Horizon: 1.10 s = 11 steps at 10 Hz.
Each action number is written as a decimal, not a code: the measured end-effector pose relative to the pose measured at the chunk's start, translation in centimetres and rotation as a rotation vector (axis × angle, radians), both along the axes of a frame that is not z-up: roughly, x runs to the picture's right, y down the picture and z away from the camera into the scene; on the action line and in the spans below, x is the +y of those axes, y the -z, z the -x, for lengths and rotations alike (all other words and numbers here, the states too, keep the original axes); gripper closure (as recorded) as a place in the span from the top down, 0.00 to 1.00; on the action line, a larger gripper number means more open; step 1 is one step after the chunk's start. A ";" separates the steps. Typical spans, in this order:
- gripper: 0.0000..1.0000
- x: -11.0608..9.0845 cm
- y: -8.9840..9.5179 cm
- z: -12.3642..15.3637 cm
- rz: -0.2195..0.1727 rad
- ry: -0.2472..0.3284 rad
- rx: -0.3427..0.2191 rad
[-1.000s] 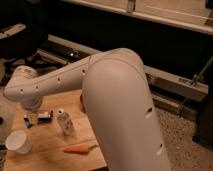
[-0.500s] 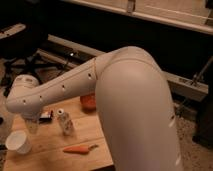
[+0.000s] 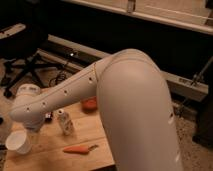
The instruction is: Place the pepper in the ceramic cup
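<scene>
The slender orange-red pepper (image 3: pixel 78 149) lies flat on the wooden table (image 3: pixel 55 159), near its front edge. The white ceramic cup (image 3: pixel 17 142) stands upright at the table's left front corner, a good hand's width left of the pepper. My big white arm sweeps in from the right, its elbow filling the middle of the view. Its wrist ends at the far left, where the gripper (image 3: pixel 30 126) hangs just above and behind the cup. The gripper is mostly hidden by the wrist, and nothing shows in it.
A small clear bottle with a white cap (image 3: pixel 65 122) stands between the cup and the pepper, slightly farther back. A round squat orange thing (image 3: pixel 90 104) sits at the table's back edge beside the arm. An office chair (image 3: pixel 22 55) stands on the floor at left.
The wrist and gripper have come down toward the table's left side, closer to the cup. The elbow has swung right. The pepper, cup and bottle have not moved.
</scene>
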<state>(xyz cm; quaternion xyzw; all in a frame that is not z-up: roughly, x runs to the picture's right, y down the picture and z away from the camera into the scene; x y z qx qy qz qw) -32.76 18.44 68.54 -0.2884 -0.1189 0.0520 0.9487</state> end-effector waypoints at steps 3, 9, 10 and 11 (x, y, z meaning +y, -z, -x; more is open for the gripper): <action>0.80 2.2 -0.4 -1.6 0.039 -0.010 0.019; 0.80 4.4 -0.8 -6.4 0.040 0.015 0.083; 0.80 5.2 -0.8 -7.1 0.062 0.050 0.114; 0.80 5.8 -0.8 -7.5 0.084 0.076 0.141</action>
